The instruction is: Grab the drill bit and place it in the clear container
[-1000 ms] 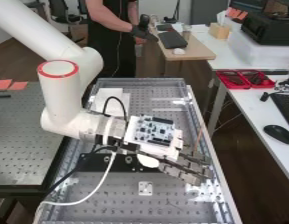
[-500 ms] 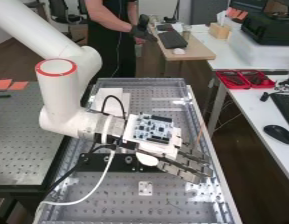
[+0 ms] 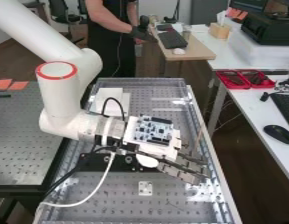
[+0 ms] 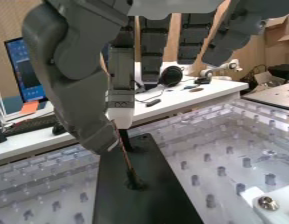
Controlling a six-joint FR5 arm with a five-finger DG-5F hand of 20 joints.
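the hand (image 3: pixel 178 172) is hanging low over the perforated counter (image 3: pixel 115 205), its longer fingers reaching out fairly straight. in the wrist view, the hand's thumb (image 4: pixel 95 127) is bending in towards a pale-tipped finger (image 4: pixel 121 95), and between the two they seem to be pinching the upper end of the drill bit (image 4: pixel 124 150), though the thumb tip is partly hiding the contact. the thin, coppery bit is leaning at a slight tilt, its lower end sitting at a dark round seat (image 4: pixel 134 183) on the black plate (image 4: pixel 151 205). a second dark post (image 4: pixel 127 141) is standing just beside it. a circuit board (image 3: pixel 152 129) is riding on the hand's back, and the white arm (image 3: pixel 60 97) is coming in from the left of the high view. further out, a small white plate (image 3: pixel 146 188) is lying on the counter, while red trays (image 3: pixel 232 80) and a mouse (image 3: pixel 279 134) are resting on the white desk (image 3: pixel 251 112) alongside.
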